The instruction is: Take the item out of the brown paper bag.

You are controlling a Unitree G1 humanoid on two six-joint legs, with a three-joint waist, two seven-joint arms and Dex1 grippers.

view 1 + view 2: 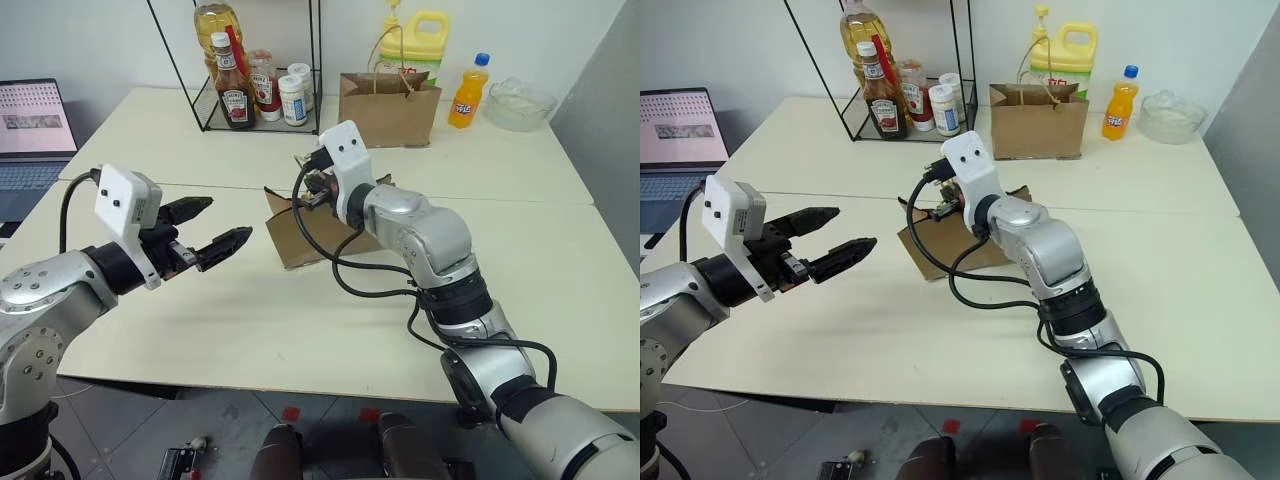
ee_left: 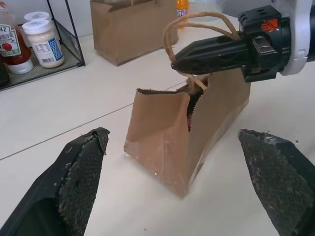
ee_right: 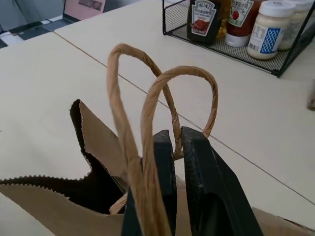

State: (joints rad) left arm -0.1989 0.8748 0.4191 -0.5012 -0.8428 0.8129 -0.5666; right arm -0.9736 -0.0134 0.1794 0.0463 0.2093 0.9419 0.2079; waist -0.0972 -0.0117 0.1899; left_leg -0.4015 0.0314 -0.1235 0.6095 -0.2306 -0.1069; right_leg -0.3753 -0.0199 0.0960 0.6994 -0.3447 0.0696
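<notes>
The brown paper bag (image 1: 300, 238) stands creased in the middle of the table, its mouth narrowly open. My right gripper (image 3: 177, 132) is over the bag's top, shut on its twisted-cord handles (image 3: 162, 88), whose loops arch past the fingertips. The same gripper (image 2: 174, 63) appears side-on in the left wrist view. My left gripper (image 1: 230, 218) hovers a short way to the left of the bag, open wide, level and pointing at its side, with nothing between the fingers. A sliver of red (image 2: 189, 118) shows inside the bag's slit; the item is otherwise hidden.
A second, neater brown bag (image 1: 388, 108) stands at the back, with an orange soda bottle (image 1: 467, 92), a yellow jug (image 1: 420, 40) and a glass bowl (image 1: 520, 103) near it. A wire rack (image 1: 300, 125) holds ketchup (image 1: 237, 97) and jars. A laptop (image 1: 35, 130) is far left.
</notes>
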